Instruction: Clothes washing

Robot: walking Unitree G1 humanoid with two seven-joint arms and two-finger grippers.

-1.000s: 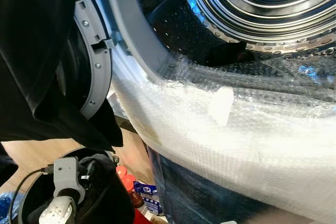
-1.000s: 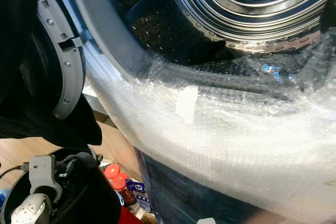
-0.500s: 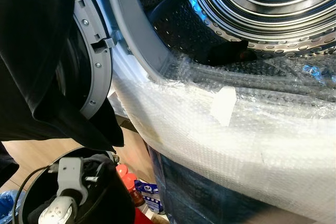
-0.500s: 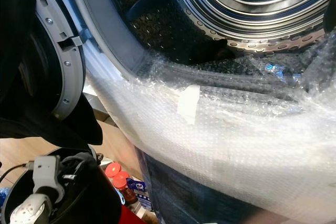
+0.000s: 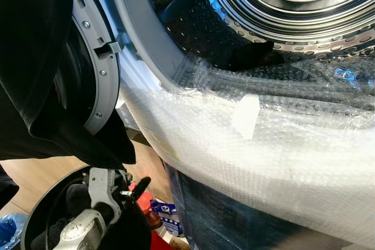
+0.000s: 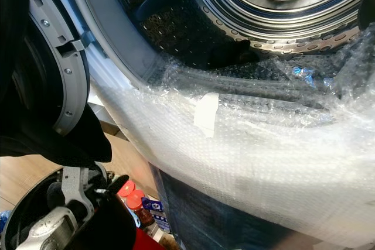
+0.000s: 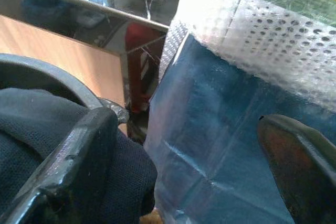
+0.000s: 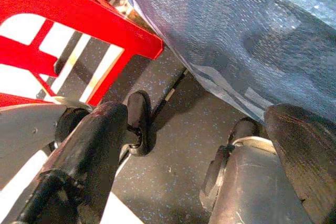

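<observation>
So the left gripper (image 5: pixel 126 194) sits low in a round dark basket (image 5: pixel 35 218), its black fingers spread apart; in the left wrist view one finger (image 7: pixel 73 156) presses against dark mesh cloth (image 7: pixel 31 124) in the basket while the other (image 7: pixel 302 163) hangs free in front of the blue-wrapped washer front (image 7: pixel 210 129). Just beside the basket there are a couple of red-capped bottles (image 6: pixel 130 200) on the floor. A big black garment (image 5: pixel 41 68) hangs down the left side, draped over the open grey door (image 5: pixel 99 62). The right gripper (image 8: pixel 199 150) is down near the floor, fingers wide apart, nothing between them, with a red frame (image 8: pixel 79 19) and a caster wheel (image 8: pixel 139 124) close by. Bubble wrap (image 5: pixel 263 144) covers the washer's front lip, with a piece of white tape (image 5: pixel 246 115) stuck on it. Past that is the shiny perforated drum (image 5: pixel 293 4), and a small dark piece of clothing (image 5: pixel 252 55) lies at the bottom of it, just behind the wrap.
</observation>
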